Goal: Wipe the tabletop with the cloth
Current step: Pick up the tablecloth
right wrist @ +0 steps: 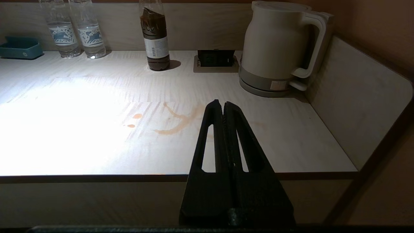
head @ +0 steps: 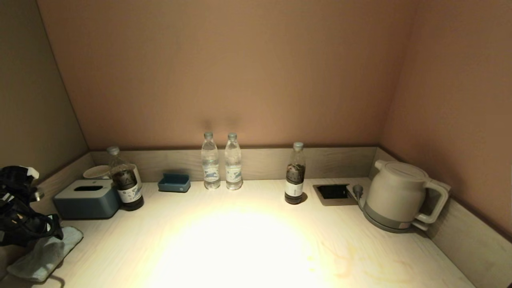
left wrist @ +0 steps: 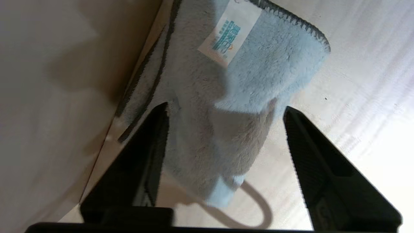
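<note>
Worktop [head: 248, 240]: pale wood-grain, orange stain streaks [right wrist: 174, 124] lower right of your head view. Cloth [head: 44, 252]: pale blue, lying at lower left edge. Your left hand [left wrist: 223, 129]: over cloth, fingers spread wide, gripping nothing. Your right hand [right wrist: 223, 105]: fingers pressed together, empty, at worktop's front edge.

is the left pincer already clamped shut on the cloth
No: in the left wrist view the left pincer is open, its fingers spread either side of the cloth lying on the tabletop.

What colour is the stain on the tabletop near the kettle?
The stain is pale orange-brown, a curved smear with two small spots; clearest in the right wrist view.
</note>
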You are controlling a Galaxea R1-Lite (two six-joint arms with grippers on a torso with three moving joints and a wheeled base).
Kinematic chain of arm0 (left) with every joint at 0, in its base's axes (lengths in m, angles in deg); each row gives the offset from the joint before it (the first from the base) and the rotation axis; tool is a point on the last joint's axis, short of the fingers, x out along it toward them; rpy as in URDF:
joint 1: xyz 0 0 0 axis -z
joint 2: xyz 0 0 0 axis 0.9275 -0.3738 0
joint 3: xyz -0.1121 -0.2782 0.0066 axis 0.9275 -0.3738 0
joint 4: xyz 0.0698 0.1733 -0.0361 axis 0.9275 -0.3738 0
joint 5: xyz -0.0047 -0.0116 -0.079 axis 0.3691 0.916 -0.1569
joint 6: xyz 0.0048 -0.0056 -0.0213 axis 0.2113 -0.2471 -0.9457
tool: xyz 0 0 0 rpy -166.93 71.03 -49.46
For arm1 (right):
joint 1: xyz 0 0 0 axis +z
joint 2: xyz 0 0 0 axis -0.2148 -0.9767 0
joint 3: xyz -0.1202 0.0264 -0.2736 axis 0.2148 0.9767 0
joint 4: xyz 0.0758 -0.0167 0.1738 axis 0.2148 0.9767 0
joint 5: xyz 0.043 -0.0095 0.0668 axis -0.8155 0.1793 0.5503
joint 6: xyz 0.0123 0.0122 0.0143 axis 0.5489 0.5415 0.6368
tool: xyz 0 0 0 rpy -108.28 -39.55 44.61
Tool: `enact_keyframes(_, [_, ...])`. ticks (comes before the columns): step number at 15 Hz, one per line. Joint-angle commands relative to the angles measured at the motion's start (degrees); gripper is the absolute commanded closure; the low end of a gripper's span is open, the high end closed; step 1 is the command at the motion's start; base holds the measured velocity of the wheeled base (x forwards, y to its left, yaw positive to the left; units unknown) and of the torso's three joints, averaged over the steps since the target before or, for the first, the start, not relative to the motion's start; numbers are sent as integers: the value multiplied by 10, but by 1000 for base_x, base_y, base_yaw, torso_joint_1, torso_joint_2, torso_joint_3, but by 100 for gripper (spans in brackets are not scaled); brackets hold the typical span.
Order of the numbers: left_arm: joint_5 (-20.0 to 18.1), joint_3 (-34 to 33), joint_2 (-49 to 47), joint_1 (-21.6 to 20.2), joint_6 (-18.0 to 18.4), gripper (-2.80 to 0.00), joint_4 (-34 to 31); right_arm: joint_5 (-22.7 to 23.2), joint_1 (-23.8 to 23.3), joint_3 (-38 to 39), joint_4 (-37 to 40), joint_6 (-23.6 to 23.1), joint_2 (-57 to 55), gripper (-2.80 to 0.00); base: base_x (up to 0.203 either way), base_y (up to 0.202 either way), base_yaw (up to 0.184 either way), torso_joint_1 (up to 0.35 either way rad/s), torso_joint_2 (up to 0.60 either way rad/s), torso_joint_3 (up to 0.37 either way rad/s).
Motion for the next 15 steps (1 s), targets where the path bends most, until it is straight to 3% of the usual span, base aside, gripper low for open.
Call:
enact_keyframes(1, [0, 6, -36, -2, 0, -280, 3, 0, 0, 0, -1, 0, -1, 0, 0, 0, 0, 0, 0, 0])
enact_keyframes(8, [-17, 8, -59, -2, -1, -280, 17, 0, 0, 0, 0, 0, -1, 0, 0, 0, 0, 0, 0, 0])
enact_keyframes(9, [-17, 5, -60, -2, -1, 0, 17, 0, 0, 0, 0, 0, -1, 0, 0, 0, 0, 0, 0, 0])
enact_keyframes(15, [-19, -8, -53, -2, -5, 0, 29, 0, 0, 0, 0, 0, -1, 0, 0, 0, 0, 0, 0, 0])
